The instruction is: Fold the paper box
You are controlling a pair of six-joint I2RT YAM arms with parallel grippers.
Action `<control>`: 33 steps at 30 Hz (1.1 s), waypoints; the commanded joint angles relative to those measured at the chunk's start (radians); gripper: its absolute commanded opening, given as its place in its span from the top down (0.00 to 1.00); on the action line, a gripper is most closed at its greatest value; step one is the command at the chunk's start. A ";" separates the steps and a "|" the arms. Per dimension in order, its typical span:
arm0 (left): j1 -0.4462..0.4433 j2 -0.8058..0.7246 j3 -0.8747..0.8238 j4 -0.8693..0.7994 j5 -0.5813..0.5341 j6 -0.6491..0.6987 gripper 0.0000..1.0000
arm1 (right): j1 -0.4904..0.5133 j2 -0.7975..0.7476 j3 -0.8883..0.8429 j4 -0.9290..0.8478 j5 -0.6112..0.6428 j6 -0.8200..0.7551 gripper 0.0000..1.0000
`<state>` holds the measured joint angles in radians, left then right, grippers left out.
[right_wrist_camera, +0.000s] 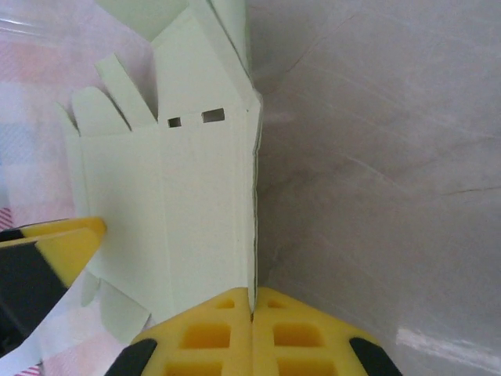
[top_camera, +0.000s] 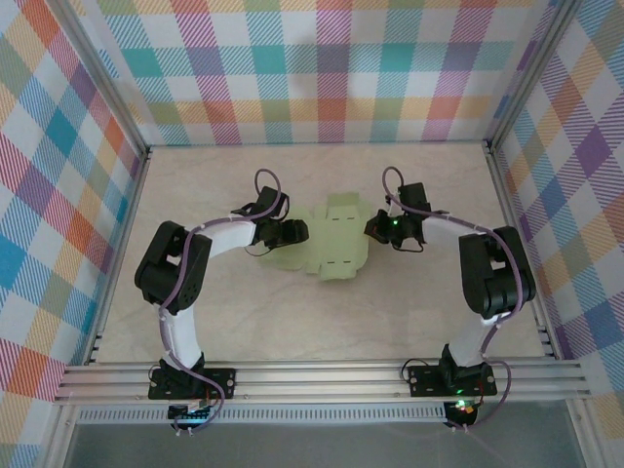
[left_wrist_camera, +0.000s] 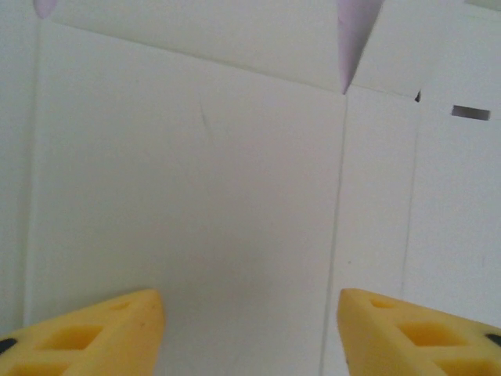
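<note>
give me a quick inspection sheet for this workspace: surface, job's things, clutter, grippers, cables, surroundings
surface: pale marbled tabletop, no stains seen
job's things: paper box, a pale green card cut-out with flaps and slots, partly folded, lying mid-table between the arms
clutter: nothing seen
grippers: left gripper open, yellow fingers spread over the card; right gripper shut on the card's folded edge
cables: purple cables run along both arms, looping above each wrist, clear of the card
surroundings: plaid walls on three sides, aluminium rails at the near edge

Bright, even light; wrist cams soft.
</note>
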<state>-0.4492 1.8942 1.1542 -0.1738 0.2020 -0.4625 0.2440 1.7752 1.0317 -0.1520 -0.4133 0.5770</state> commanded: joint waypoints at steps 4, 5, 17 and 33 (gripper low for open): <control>-0.005 -0.142 -0.004 -0.140 0.005 -0.005 0.24 | 0.007 0.082 0.258 -0.482 0.106 -0.379 1.00; -0.005 -0.156 0.004 -0.155 -0.007 0.000 0.21 | 0.008 0.103 0.300 -0.542 0.117 -0.435 1.00; 0.047 -0.175 -0.033 -0.119 0.036 -0.039 0.10 | 0.141 0.186 0.482 -0.589 0.720 -0.823 1.00; 0.088 -0.175 -0.073 -0.112 0.012 -0.062 0.00 | 0.360 0.338 0.412 -0.252 1.264 -0.918 1.00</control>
<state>-0.3748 1.7233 1.0943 -0.2859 0.2165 -0.5091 0.5835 2.0674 1.4525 -0.4744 0.7525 -0.3172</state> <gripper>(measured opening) 0.999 0.046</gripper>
